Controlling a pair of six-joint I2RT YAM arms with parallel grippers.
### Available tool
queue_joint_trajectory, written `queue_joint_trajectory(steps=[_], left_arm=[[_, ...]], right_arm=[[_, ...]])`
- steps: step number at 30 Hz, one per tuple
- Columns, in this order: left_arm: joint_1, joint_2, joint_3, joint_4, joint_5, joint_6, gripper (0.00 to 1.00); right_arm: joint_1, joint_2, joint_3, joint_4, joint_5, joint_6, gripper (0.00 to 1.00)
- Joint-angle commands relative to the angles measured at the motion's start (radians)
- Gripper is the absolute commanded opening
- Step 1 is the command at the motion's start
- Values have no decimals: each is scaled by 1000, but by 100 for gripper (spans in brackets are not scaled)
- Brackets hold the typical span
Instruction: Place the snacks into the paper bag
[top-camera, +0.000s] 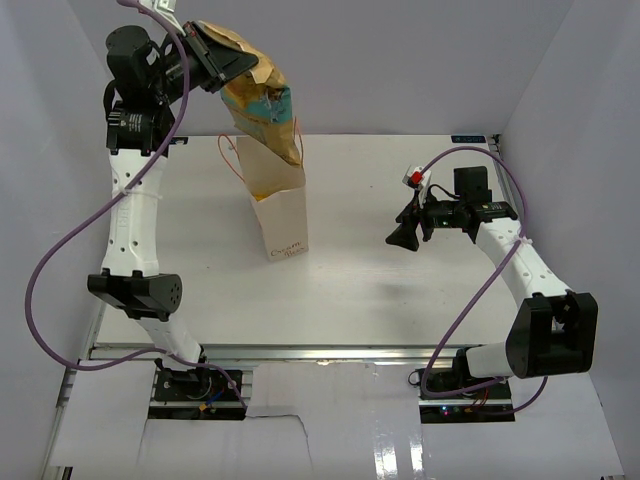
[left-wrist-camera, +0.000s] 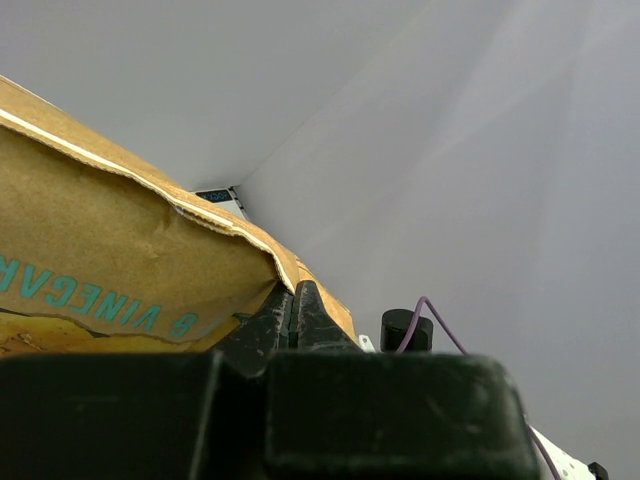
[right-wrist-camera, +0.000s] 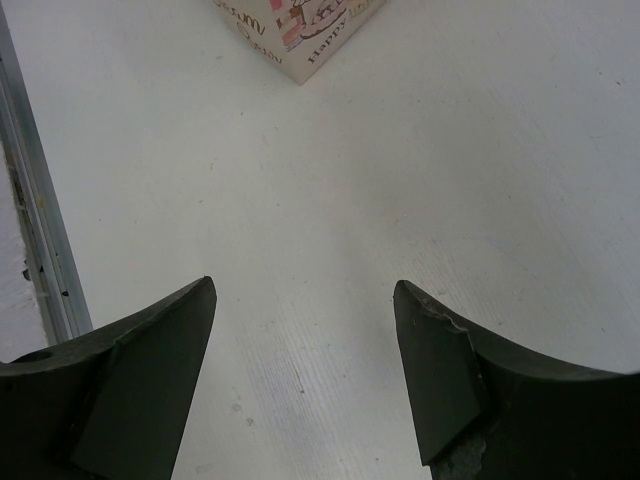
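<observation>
Above the paper bag (top-camera: 280, 210), the left gripper (top-camera: 235, 68) pinches a chip bag (top-camera: 262, 105).

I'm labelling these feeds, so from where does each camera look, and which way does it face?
Top external: above and behind the bases, looking down on the table; both arms show.
Left wrist: raised high, facing the walls; left claw shut on chip bag.
Right wrist: low, facing table and paper bag; right claw open.
Shared: top and right wrist both show the paper bag.

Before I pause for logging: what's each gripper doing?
Left gripper: shut on the chip bag at the paper bag's mouth.
Right gripper: open, holding nothing.
</observation>
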Motion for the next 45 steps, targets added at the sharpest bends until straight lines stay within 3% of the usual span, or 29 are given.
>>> queue_joint_trajectory(steps=[1,23,29,45], left_arm=[[-8,-86,28,31,0,31,0],[-63,-184,-52,-32,-56,88,0],[-65,-219,-134,-40,-69,108,0],[-65,-177,-145,-33,-47,126,0]], right_arm=[[-4,-33,-10,-11,-24,-10,77],[-4,-42,-18,-16,-26,-8,77],[-4,-48,-21,-14,-27,-5,77],[-4,-60,-41,-14,-22,-5,77]])
